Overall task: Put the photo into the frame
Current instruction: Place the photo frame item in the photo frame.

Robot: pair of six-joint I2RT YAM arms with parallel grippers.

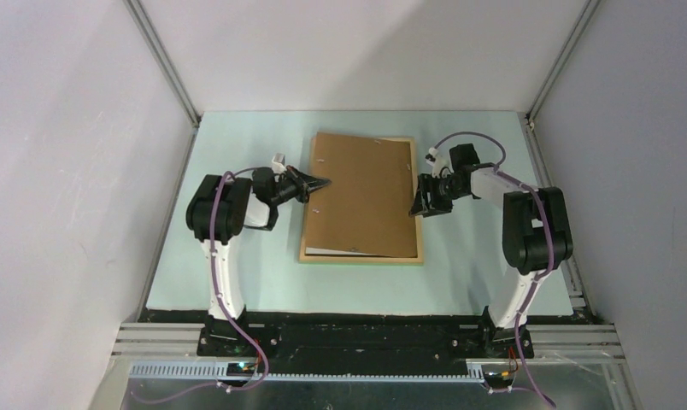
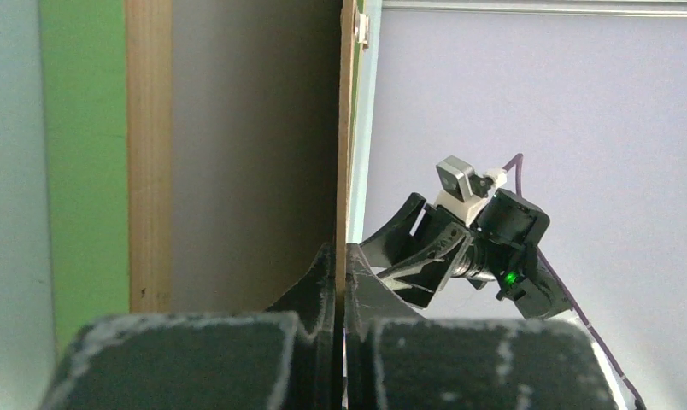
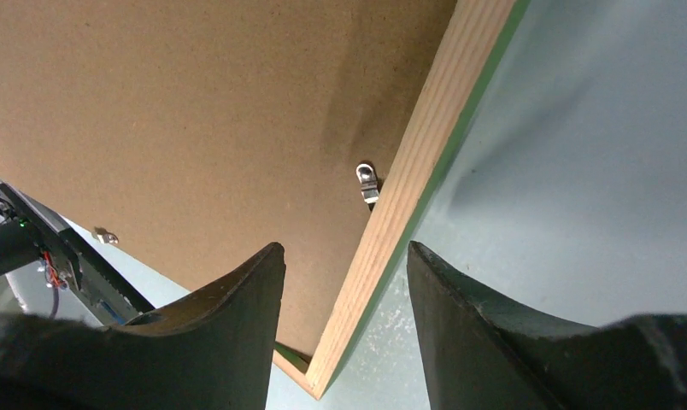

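Observation:
The frame [image 1: 366, 258] lies face down mid-table, pale wood rim up with a green edge showing. A brown backing board [image 1: 361, 192] rests over it. My left gripper [image 1: 321, 183] is shut on the board's left edge and holds that side raised. In the left wrist view the board [image 2: 347, 128] stands edge-on between my fingers [image 2: 323, 278], with the frame's rim [image 2: 148, 154] to the left. My right gripper [image 1: 422, 205] is open, straddling the frame's right rim [image 3: 417, 145] near its corner. The photo is mostly hidden. A thin white strip [image 1: 323, 250] under the board's near edge may be its back.
A small metal clip [image 3: 367, 182] sits on the board [image 3: 195, 111] beside the frame's right rim. The pale green table [image 1: 237, 273] is walled by white panels left, right and behind. The right arm [image 2: 477, 239] shows in the left wrist view beyond the board.

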